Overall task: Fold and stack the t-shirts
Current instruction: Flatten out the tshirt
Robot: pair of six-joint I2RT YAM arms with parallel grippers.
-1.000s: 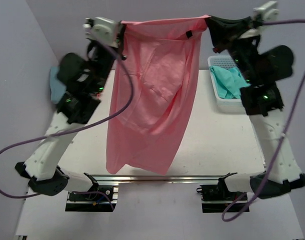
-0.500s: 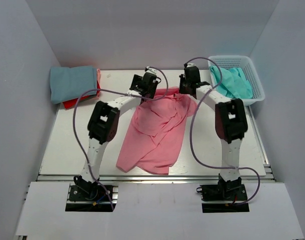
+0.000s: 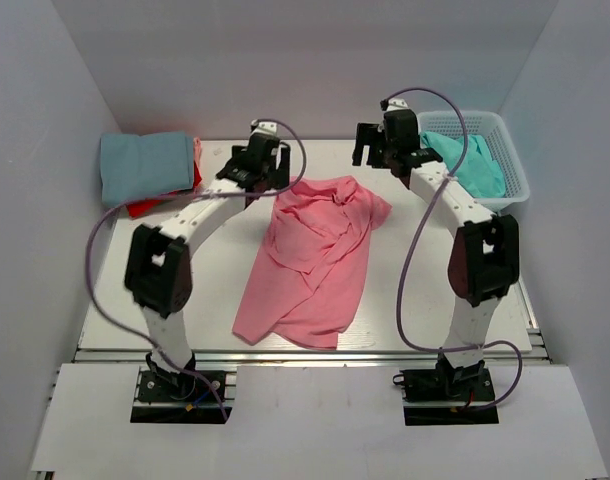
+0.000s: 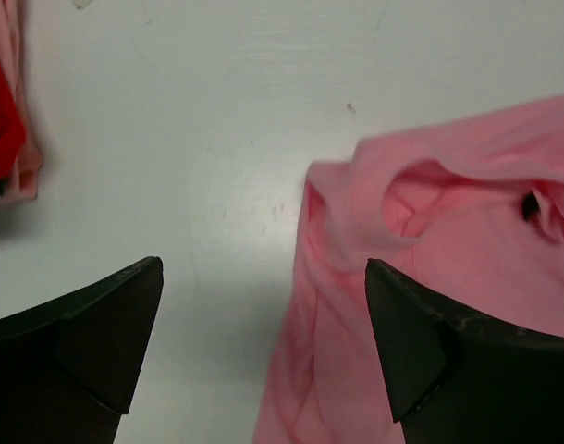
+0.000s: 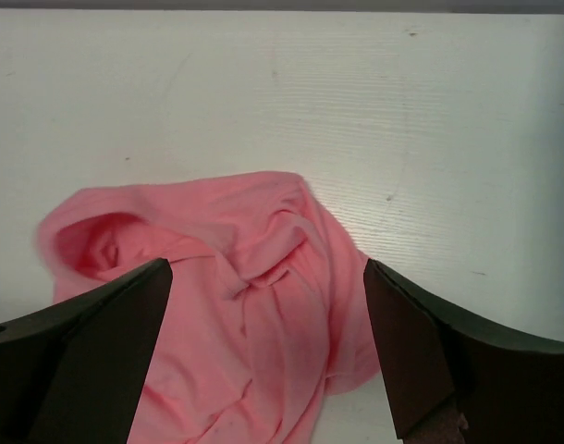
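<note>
The salmon pink t-shirt (image 3: 315,260) lies rumpled in the middle of the table (image 3: 415,300). Its bunched upper end is toward 12 o'clock and its lower edge, doubled over on itself, is down at about 7 o'clock. Nothing holds it. The left gripper (image 3: 253,165) hangs just off its 11 o'clock corner and the right gripper (image 3: 380,150) off its 1 o'clock corner. In both wrist views the fingers are spread wide with only cloth and bare tabletop between them.

A dusty blue t-shirt (image 3: 145,165) sits folded on a red one (image 3: 150,205) at the table's 10 o'clock corner. A turquoise t-shirt (image 3: 465,165) is heaped in the white basket (image 3: 515,190) at 2 o'clock.

The shirt looks to need laying flat before any fold will hold. I'd have each gripper come down on its own near corner of the upper end, right at the edge, and then draw the corners apart evenly so the twist through the middle opens. The folds there are thick, so a deep bite risks catching extra layers.
</note>
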